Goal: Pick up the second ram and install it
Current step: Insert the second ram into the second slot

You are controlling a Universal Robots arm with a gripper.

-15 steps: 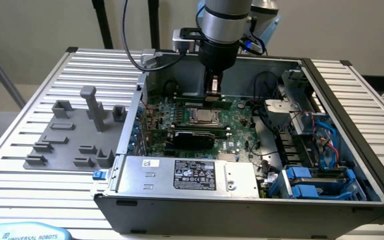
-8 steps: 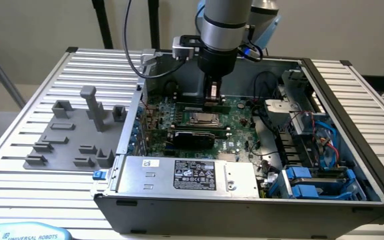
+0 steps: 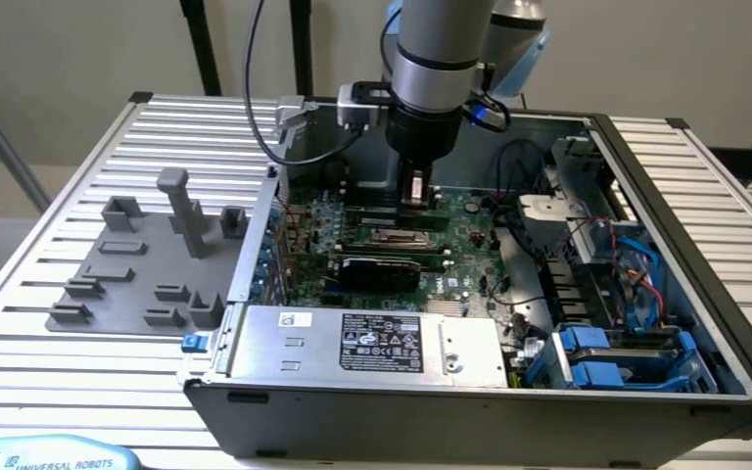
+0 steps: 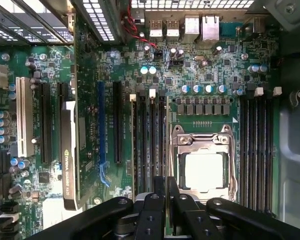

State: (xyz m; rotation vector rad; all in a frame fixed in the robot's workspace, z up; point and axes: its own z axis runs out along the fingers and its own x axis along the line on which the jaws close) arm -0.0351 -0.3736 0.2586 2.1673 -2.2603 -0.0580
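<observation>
The install step is being carried out, by the look of things. The gripper [image 4: 166,196] is being held inside the case [image 3: 689,225], low over the motherboard [image 3: 390,250]. It is hanging above the bank of slots [image 4: 149,135] that lies just beside the CPU socket [image 4: 204,165].

The fingers [image 4: 157,202] are being kept almost together, with only a thin sliver left between them. In the exterior view a long dark green stick is being carried level below the fingertips. This is being taken as the second ram [image 3: 415,188], gripped by its upper edge, with much of its length being shown.

No stick is lying on the grey tray [image 3: 70,318], well apart at the exterior view's left, which fits that reading. Whether the ram's lower edge is already touching a slot cannot be told.

As a judgement, seating is calling for the stick to be kept upright and parallel to its slot. It is also calling for it to be centred between the white end latches [image 4: 151,93] and pressed straight down. A slight tilt is being judged the main risk.
</observation>
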